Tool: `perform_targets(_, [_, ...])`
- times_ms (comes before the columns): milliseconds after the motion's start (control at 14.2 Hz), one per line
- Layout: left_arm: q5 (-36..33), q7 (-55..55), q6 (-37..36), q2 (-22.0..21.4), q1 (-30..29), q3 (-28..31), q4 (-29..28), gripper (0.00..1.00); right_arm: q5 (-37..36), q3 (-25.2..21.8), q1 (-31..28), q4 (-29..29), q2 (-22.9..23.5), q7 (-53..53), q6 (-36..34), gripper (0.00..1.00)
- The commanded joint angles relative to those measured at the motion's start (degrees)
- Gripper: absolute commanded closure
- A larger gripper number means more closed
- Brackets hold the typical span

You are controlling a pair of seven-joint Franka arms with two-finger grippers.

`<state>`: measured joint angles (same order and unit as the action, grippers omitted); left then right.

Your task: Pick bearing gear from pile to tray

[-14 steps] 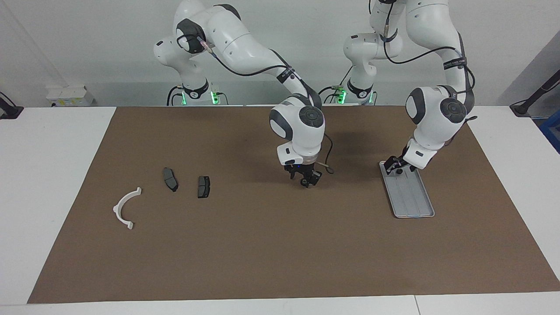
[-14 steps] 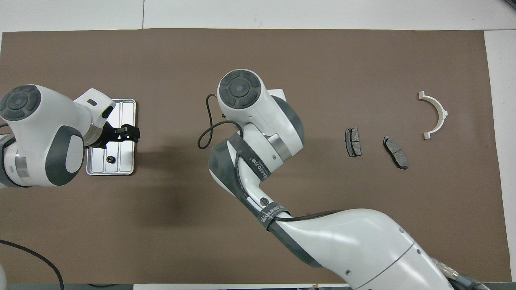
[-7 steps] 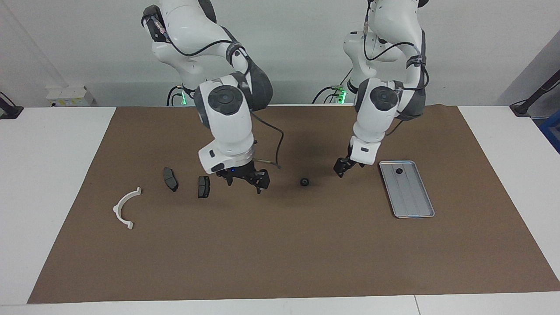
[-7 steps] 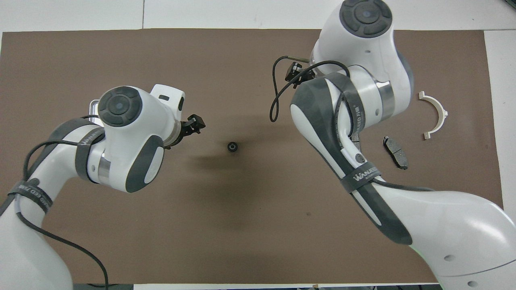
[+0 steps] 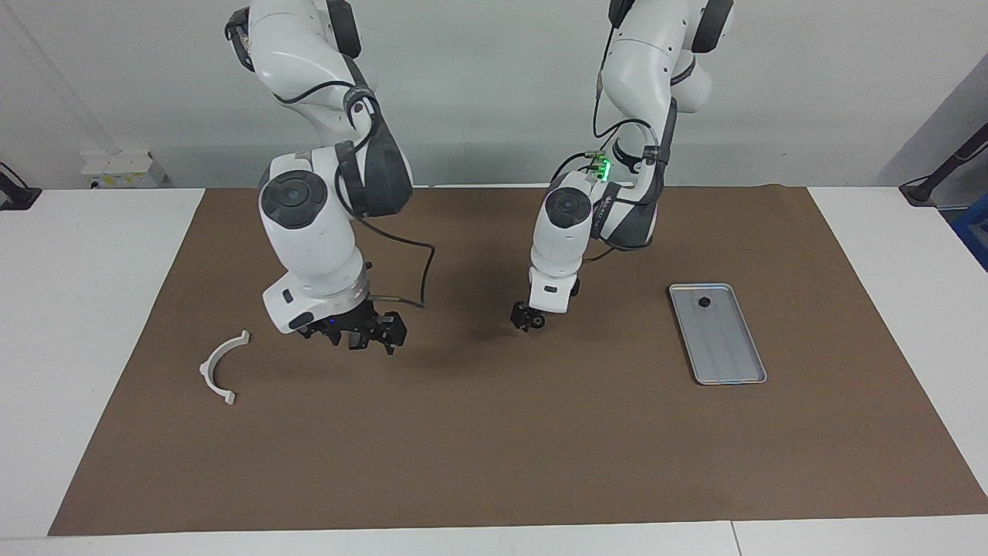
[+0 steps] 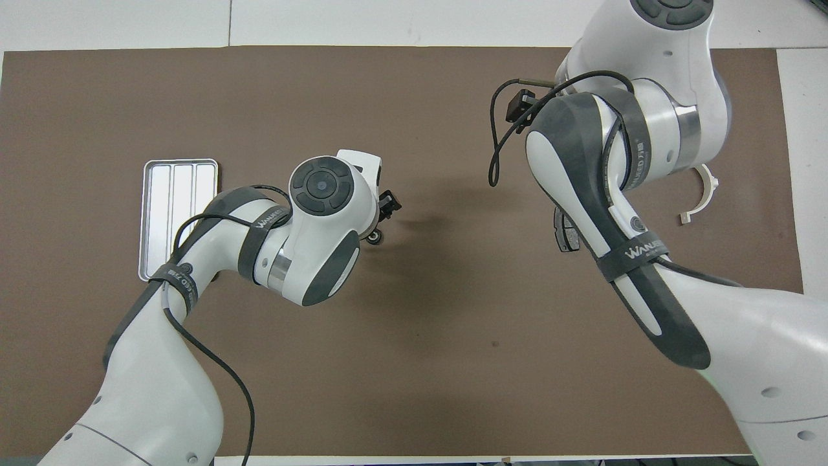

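A small black bearing gear [image 5: 538, 321] lies on the brown mat; in the overhead view the gear [image 6: 373, 238] peeks out beside the left wrist. My left gripper [image 5: 528, 317] hangs low right at it, fingers open; contact cannot be told. Toward the left arm's end lies the silver tray [image 5: 729, 359], with another small black gear [image 5: 703, 302] in the end nearer the robots. My right gripper [image 5: 360, 338] is open high over bare mat and hides the pile's dark pads in the facing view. One dark pad [image 6: 561, 233] shows partly in the overhead view. The tray [image 6: 169, 194] also shows there.
A white arc-shaped piece [image 5: 221, 369] lies on the mat toward the right arm's end, partly covered by the right arm in the overhead view, where its tip [image 6: 706, 193] shows. The brown mat [image 5: 494, 448] covers most of the white table.
The left gripper left the tray and came over to the loose gear on the mat. The right gripper drew away from that gear toward the dark pads.
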<state>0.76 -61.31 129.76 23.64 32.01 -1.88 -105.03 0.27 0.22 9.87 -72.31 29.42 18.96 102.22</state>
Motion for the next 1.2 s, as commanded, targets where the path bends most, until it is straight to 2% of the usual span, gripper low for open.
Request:
perform_targets(0, [-0.6,-0.6,1.6,-0.7,0.5,0.6,-1.9,0.02,0.9,0.8,-4.9,-8.2,-7.2,-13.4,0.8,0.00])
perform_targets(141, [-0.6,-0.6,4.2,-0.6,0.5,0.6,-3.2,0.09,0.9,0.8,-6.6,-13.7,-13.6,-16.1,1.9,0.00])
perform_targets(422, [-0.5,-0.7,3.6,-0.6,1.6,0.7,-3.2,0.20,0.8,0.8,-7.8,-23.0,-25.9,-16.2,-0.4,0.00])
perform_targets(563, [-0.5,-0.8,3.5,-0.6,1.7,0.7,-3.2,0.22,0.7,0.8,-7.9,-23.3,-28.4,-16.2,-3.4,0.00])
perform_targets(915, [-0.5,-1.5,3.6,-0.3,1.9,0.7,-3.3,0.28,0.8,0.8,-8.9,-23.6,-32.8,-16.4,-5.8,0.00])
perform_targets(1055, [-0.5,-1.5,3.6,-0.3,1.9,0.7,-3.3,0.35,0.8,0.8,-9.5,-23.6,-33.2,-16.4,-6.0,0.00])
perform_targets(1126, [-0.5,-1.5,3.6,-0.3,1.9,0.7,-3.3,0.43,0.7,0.8,-9.7,-23.3,-33.3,-16.5,-5.9,0.00])
